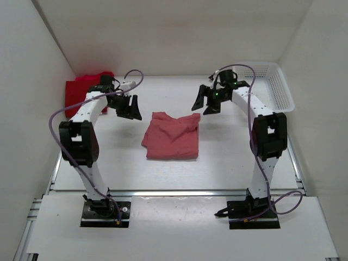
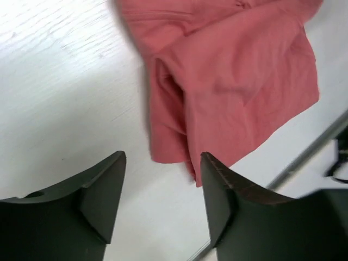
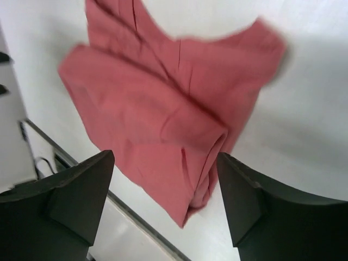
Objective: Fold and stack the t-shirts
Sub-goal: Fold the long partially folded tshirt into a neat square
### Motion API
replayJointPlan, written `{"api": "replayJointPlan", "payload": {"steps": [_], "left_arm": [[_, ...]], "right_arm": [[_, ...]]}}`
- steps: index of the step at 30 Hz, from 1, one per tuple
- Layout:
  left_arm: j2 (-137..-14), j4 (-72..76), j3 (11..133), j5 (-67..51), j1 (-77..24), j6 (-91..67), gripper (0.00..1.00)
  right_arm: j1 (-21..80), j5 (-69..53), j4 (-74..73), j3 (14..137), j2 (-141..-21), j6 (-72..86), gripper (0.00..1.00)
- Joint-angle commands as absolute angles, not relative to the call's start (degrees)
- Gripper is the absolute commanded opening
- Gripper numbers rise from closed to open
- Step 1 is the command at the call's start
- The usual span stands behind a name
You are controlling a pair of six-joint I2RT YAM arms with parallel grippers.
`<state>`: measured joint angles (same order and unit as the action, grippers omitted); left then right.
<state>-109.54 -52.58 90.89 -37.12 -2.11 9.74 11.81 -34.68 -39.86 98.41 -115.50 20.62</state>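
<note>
A faded salmon pink t-shirt (image 1: 172, 136) lies folded in a rough square at the middle of the table, also seen as a t-shirt (image 2: 234, 81) in the left wrist view and a t-shirt (image 3: 163, 114) in the right wrist view. More red t-shirts (image 1: 82, 89) are piled at the back left corner. My left gripper (image 1: 130, 107) hovers open just left of the pink shirt's back edge, holding nothing. My right gripper (image 1: 205, 101) hovers open above the shirt's back right corner, also with nothing in it. The left gripper (image 2: 163, 163) and the right gripper (image 3: 166, 163) each show only shirt and table between their fingers.
A white plastic mesh basket (image 1: 277, 87) stands at the back right corner. White walls close in the table on three sides. A metal rail (image 1: 174, 191) runs along the table's near edge, in front of the arm bases.
</note>
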Motion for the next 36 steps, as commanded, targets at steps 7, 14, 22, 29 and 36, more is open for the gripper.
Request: {"api": "replayJointPlan", "payload": {"steps": [7,14,22,29,36], "left_arm": [[-113.2,-49.6,92.4,-37.1,-10.3,8.4,0.73],[-117.7,-49.6,95.3,-33.6,-11.9,7.9,0.78],[-118.0,-49.0,94.5,-35.2,-13.6,7.2,0.46],[-119.4,-49.0,95.9,-36.4,-13.2,5.5,0.01],[-116.2,-48.6,98.0,-37.9,-10.8,3.2,0.0]], "right_arm": [[15.4,-29.3,-38.8,90.3,-111.1,16.9,0.75],[17.1,-28.8,-36.8,90.2,-114.9,17.2,0.77],[16.9,-29.9,-38.6,96.3,-121.7,16.7,0.77],[16.7,-33.4,-40.7,99.6,-124.0,17.0,0.23],[14.9,-35.9,-38.7,93.8,-117.7,18.3,0.0]]}}
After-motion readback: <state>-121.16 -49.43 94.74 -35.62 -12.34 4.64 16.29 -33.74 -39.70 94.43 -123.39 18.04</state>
